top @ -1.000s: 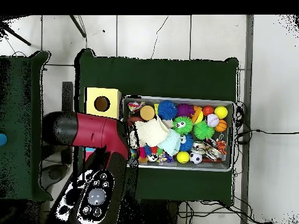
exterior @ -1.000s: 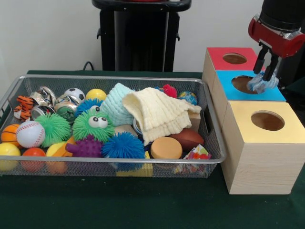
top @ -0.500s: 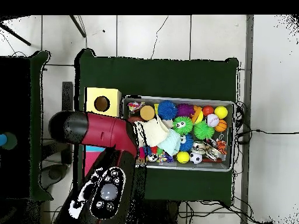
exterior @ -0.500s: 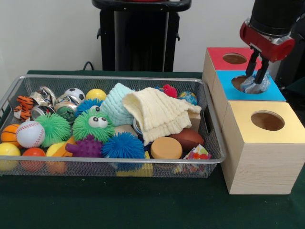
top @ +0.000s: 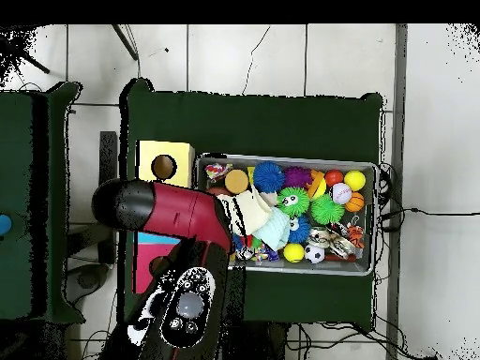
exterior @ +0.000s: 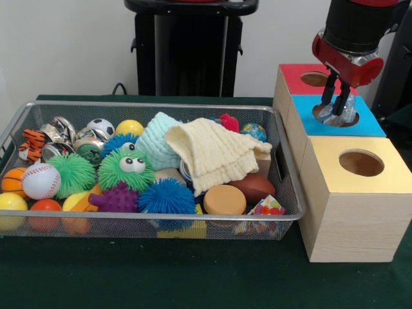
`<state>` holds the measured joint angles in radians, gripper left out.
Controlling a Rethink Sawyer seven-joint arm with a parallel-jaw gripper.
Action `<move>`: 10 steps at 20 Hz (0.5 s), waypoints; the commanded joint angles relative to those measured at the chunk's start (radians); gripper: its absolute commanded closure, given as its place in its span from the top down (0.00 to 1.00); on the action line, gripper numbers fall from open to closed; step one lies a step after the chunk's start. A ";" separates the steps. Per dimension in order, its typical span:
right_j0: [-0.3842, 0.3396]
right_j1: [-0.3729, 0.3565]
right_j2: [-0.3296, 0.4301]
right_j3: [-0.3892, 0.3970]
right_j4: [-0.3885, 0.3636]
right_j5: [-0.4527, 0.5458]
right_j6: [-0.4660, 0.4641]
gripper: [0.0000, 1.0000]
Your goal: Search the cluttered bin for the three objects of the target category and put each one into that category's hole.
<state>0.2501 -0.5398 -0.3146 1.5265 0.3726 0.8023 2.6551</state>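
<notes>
Hangs at the upper right of the front view: end effector (exterior: 336, 102), two dark fingers (exterior: 328, 92) pointing down below a red collar, closed on a small piece of clear plastic (exterior: 335, 115). Pale grey-blue, crumpled and glossy-looking, bunched into a wad; sits right at the round hole of the blue box (exterior: 367, 120), partly down in the opening, with its exact shape too small to make out.

Flanked by two more boxes in the same row: a red box (exterior: 300, 76) above it in the frame and a yellow box (exterior: 357, 193) below it, nearest the bottom right, each with a pale wood side and a round hole on top.

To the left, filling the middle of the frame, a wire mesh bin (exterior: 283, 187) on the green worktop (exterior: 193, 273). Inside, near its right half, a cream waffle-weave cloth (exterior: 215, 153) draped over other things, with a mint knitted cloth (exterior: 156, 140) touching it on the left. Further left, a green fuzzy ball with googly eyes (exterior: 126, 168), a blue spiky ball (exterior: 167, 196), a purple spiky toy (exterior: 118, 198), a baseball (exterior: 40, 180) and a soccer ball (exterior: 100, 127).

In the overhead view, only the red arm (top: 169, 211) over the boxes at centre left, hiding the clear plastic and most of the blue box.
</notes>
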 commanded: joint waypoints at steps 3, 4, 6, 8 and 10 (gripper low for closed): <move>-0.027 0.017 0.089 0.063 -0.044 -0.080 0.023 0.00; -0.027 0.017 0.088 0.061 -0.046 -0.082 0.022 0.00; -0.025 0.018 0.088 0.060 -0.044 -0.081 0.027 0.00; -0.023 0.019 0.085 0.056 -0.043 -0.073 0.032 0.00; -0.024 0.019 0.087 0.057 -0.042 -0.073 0.032 0.00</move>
<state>0.2499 -0.5398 -0.3123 1.5268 0.3706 0.8023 2.6551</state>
